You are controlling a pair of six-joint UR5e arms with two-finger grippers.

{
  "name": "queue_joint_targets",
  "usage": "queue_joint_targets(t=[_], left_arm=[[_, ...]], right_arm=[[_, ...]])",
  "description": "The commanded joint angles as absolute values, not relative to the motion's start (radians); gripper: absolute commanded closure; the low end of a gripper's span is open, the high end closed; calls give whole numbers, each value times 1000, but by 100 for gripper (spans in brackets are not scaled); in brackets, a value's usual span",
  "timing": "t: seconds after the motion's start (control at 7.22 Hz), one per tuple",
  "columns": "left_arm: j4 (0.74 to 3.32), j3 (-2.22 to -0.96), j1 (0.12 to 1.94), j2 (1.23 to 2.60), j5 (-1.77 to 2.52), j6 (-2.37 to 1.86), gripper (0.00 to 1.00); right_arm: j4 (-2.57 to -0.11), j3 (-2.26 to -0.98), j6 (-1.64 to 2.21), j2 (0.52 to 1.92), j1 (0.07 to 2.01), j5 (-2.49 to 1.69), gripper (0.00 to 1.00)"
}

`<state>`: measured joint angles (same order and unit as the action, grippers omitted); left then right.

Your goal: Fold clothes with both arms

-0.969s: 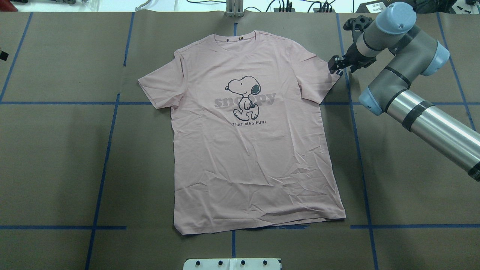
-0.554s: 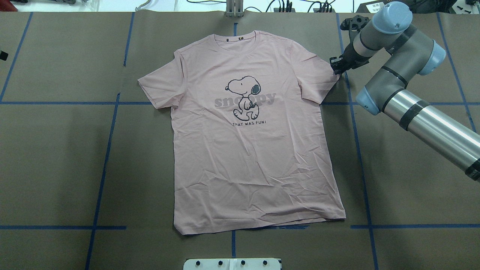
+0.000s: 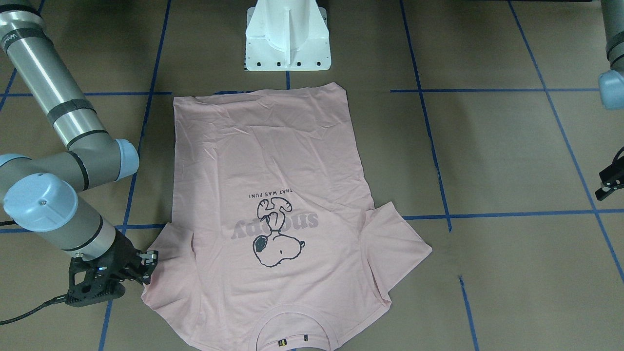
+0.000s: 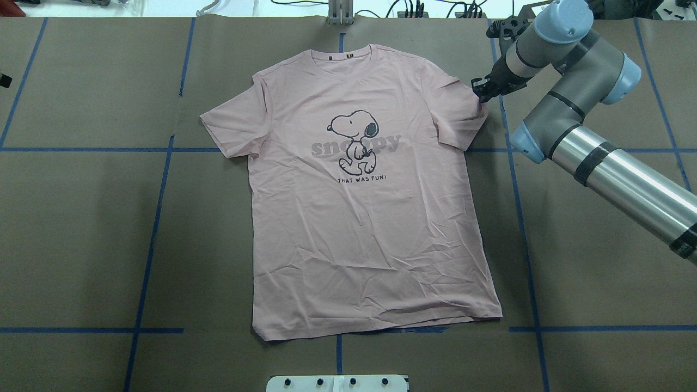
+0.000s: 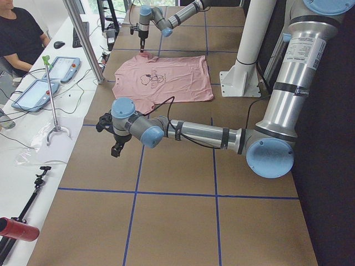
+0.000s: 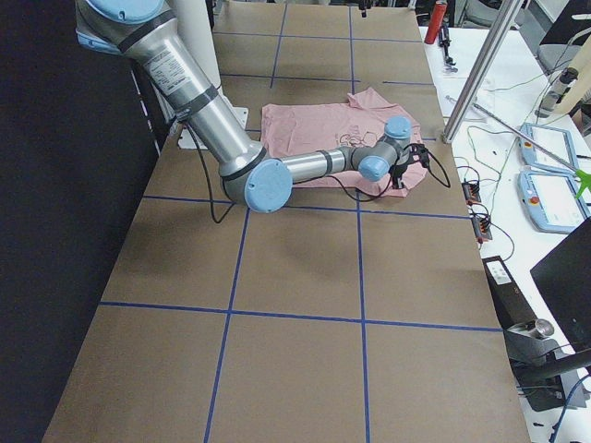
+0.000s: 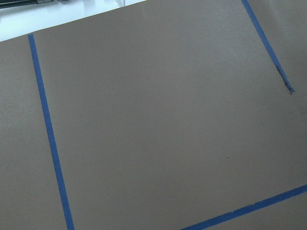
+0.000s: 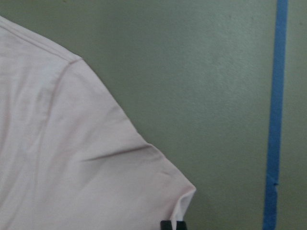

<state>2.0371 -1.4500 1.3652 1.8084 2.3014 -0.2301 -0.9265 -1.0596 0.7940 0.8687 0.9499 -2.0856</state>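
The pale pink T-shirt [image 4: 359,218] lies flat and print-up in the middle of the brown paper-covered table [image 4: 81,218], with its collar [image 4: 342,54] at 12 o'clock and its hem at 6 in the overhead view. The right gripper [image 4: 480,92] sits at the tip of the sleeve [image 4: 460,117] at about 2 o'clock. Its jaws look drawn narrow on that corner, which curls up off the paper in the right wrist view. The left gripper [image 3: 612,184] hangs well apart from the cloth, out past 9 o'clock, over bare paper; whether it is wide or narrow I cannot tell. The likeliest trouble is the thin bite. Only the very corner seems caught, so a quick pull toward 9 o'clock could slip it free or drag the whole shirt askew instead of folding it. With just one arm on the cloth, the body may also bunch near the shoulder seam and leave the fold crooked.
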Motion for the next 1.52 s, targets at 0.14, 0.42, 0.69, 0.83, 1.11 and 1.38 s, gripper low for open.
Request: queue_joint_targets(t=[0.14,0.42,0.69,0.83,1.11,1.38], left_arm=[[2037,-1450,1365,1805,2301,-222,0],[2037,-1450,1365,1804,2301,-224,0],[2037,-1450,1365,1809,2301,-232,0],[2037,-1450,1365,1809,2299,-235,0],[2037,-1445,1362,1824,2296,-233,0],[2034,-1448,1294,1899,2260,-430,0]], right_arm=[[-930,-1187,940,833,843,-2080,100],[-930,-1105,965,745,815,-1992,100],[-928,-959,965,649,807,-1906,100],[-925,-959,965,649,799,-1901,1],[-923,-966,968,649,792,-1899,0],[-975,-1047,1035,688,792,-1929,0]])
